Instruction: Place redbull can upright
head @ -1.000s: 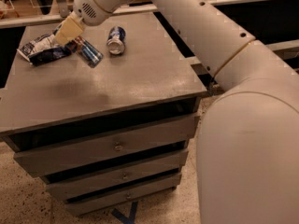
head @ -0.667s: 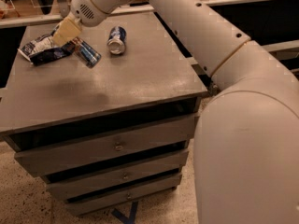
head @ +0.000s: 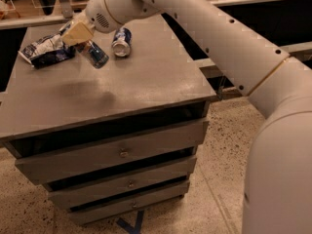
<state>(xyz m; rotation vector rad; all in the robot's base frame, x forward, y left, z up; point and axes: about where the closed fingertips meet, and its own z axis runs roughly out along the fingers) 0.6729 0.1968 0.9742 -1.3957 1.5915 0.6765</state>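
1. Robot arm (head: 219, 38): white and jointed. It enters from 4 o'clock and reaches across the view to 10 o'clock. Its thick lower segment fills the right edge.
2. Drawer cabinet (head: 146, 82): grey, with a flat top that slopes away toward 12 o'clock. Three drawers (head: 122, 152) are stacked on the front face, each with a small centre knob and dark gaps between them.
3. Floor (head: 214, 145): speckled terrazzo, showing at 5 and 7 o'clock of the cabinet. A blue tape mark (head: 130, 224) lies at 6 o'clock, below the lowest drawer.
4. Snack bag (head: 46, 50): blue-and-white foil, crumpled, lying flat on the cabinet top at 10 o'clock from the top's centre, near the left edge.
5. Blue can (head: 122, 42): the stubbier can, on its side at 12 o'clock from the top's centre. Its silver end faces the camera. It sits apart from the other can, on that can's 2 o'clock side.
6. redbull can (head: 96, 56): slim and not upright. It is tilted, with its upper end pointing to 10 o'clock and its lower end to 4 o'clock, held above the cabinet top. It lies between the snack bag and the blue can, just beside the bag.
7. Gripper (head: 78, 33): tan fingers at 11 o'clock of the cabinet top, closed on the upper end of the redbull can, above the right edge of the snack bag.
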